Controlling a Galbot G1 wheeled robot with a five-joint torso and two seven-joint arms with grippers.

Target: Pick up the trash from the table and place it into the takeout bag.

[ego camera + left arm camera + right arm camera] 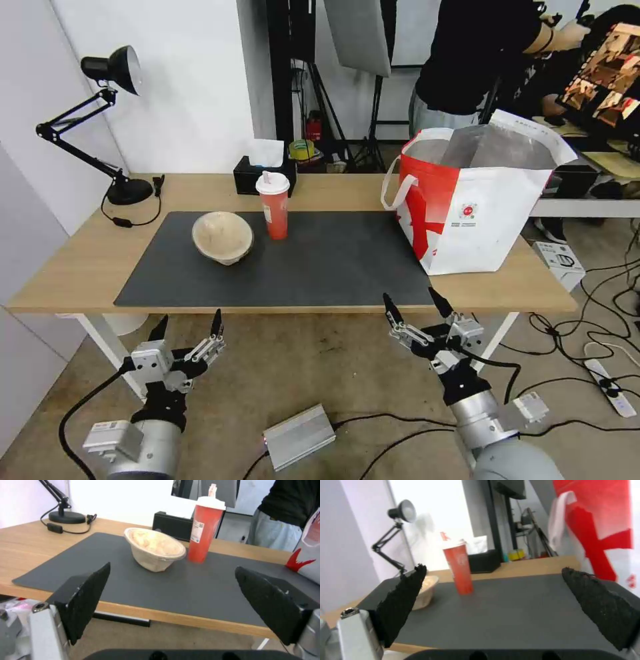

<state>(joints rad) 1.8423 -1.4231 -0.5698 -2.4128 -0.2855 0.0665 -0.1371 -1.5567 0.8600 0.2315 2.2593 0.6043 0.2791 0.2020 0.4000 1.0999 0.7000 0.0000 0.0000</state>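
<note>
Presently on the table (80, 267), a long light-wood top on white legs carrying a dark-grey mat (333, 267):

Item one: beige bowl (223, 237), paper-like, standing upright so the mouth faces up, resting on the mat's left half. The left wrist view shows a clear rim and pale crumpled contents (155, 548).

Item two: tall red cup (274, 205) with white lid and a straw stub on top, upright, a white label on its side. It stands just beside the bowl, on the bowl's right, near the mat's far edge.

Item three: takeout bag (477, 213), white with red panels, silver foil lining, white loop handle, small round red logo. It stands open-mouthed at the table's right end, partly on the mat's right edge, well apart from cup and bowl.

Also noted: black tissue box (253, 175) behind the cup; black desk lamp (107, 120) at the far left corner.

Left gripper (189, 327): below the table's near edge, fingers spread apart, holding nothing.

Right gripper (419, 308): at the near edge in front of the bag, fingers likewise spread, holding nothing.
</note>
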